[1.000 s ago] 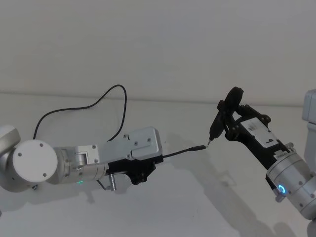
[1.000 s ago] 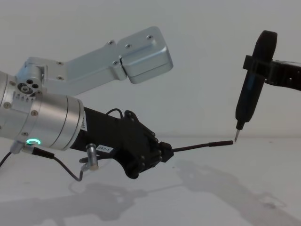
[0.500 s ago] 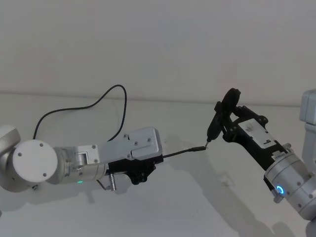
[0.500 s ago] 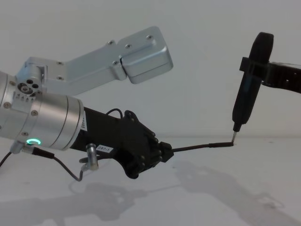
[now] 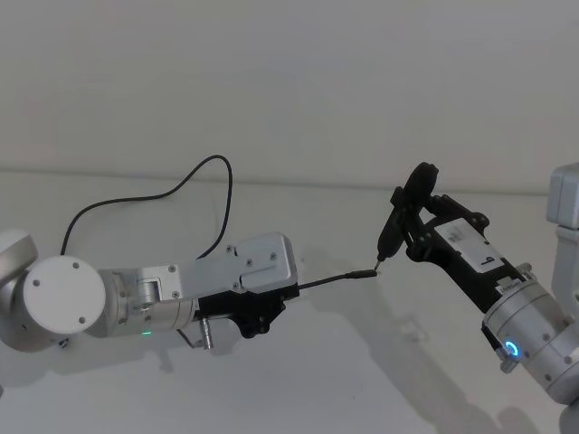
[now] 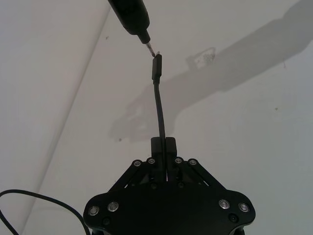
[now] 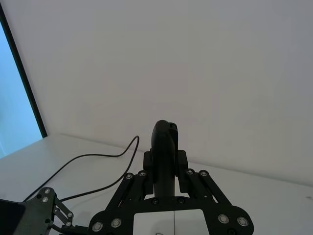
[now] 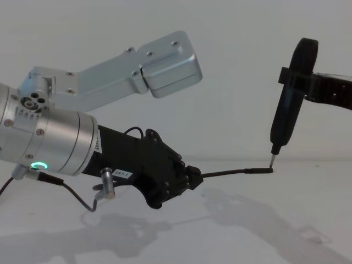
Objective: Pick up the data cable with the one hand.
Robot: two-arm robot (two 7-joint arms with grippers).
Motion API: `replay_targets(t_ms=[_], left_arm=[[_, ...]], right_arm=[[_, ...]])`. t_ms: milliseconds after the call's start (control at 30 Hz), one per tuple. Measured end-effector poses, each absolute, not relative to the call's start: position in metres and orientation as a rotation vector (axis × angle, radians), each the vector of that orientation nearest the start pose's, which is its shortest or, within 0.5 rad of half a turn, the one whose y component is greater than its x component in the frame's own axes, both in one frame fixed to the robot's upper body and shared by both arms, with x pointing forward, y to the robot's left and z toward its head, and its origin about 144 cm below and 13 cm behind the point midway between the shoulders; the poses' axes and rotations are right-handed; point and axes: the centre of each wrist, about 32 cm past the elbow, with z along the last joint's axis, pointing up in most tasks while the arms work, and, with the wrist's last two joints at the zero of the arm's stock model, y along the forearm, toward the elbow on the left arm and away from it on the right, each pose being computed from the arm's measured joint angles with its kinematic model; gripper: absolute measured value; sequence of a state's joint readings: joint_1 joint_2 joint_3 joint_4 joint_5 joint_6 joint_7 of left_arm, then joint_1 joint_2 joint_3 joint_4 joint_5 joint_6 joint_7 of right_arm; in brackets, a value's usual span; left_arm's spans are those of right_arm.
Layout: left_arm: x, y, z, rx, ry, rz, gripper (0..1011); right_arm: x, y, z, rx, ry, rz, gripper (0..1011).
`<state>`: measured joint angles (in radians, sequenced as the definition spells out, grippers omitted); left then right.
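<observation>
Your right tool (image 5: 409,220) has drifted a little leftward and down since a second ago, so the slim black pen-shaped probe (image 8: 289,96) pinched between its fingers now has its metal point touching the plug end of the cable, where before it hung just off it. Your left tool (image 6: 164,146) has not shifted: its fingers are pressed together on the long thin black data cable (image 5: 330,279), a short way back from the slender dark plug (image 6: 156,67).

Ahead of the left tool, the held stretch juts out free above the white desk (image 5: 344,380), sagging only slightly, so that short length behaves fairly stiff. Behind the left tool, the rest of the cord loops away slack over the desk (image 5: 194,176), limp and light. Judge it as nearly weightless but thin and smooth, likely to slide or swivel in the grip. A hold near the plug, as now, steadies the tip; the probe's touch could deflect it.
</observation>
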<state>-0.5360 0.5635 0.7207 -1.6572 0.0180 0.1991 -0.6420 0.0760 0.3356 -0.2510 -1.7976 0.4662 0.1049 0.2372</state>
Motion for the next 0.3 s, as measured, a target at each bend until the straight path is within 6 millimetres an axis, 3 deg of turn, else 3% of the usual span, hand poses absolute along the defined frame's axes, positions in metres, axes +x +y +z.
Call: replay_targets(t_ms=[300], left_arm=[[0.5203,0.1904,1.2691,0.58,-0.512,0.394,42]], right_arm=[[0.4605,-0.2261,1.2236,0.156,0.016,-1.0,268]])
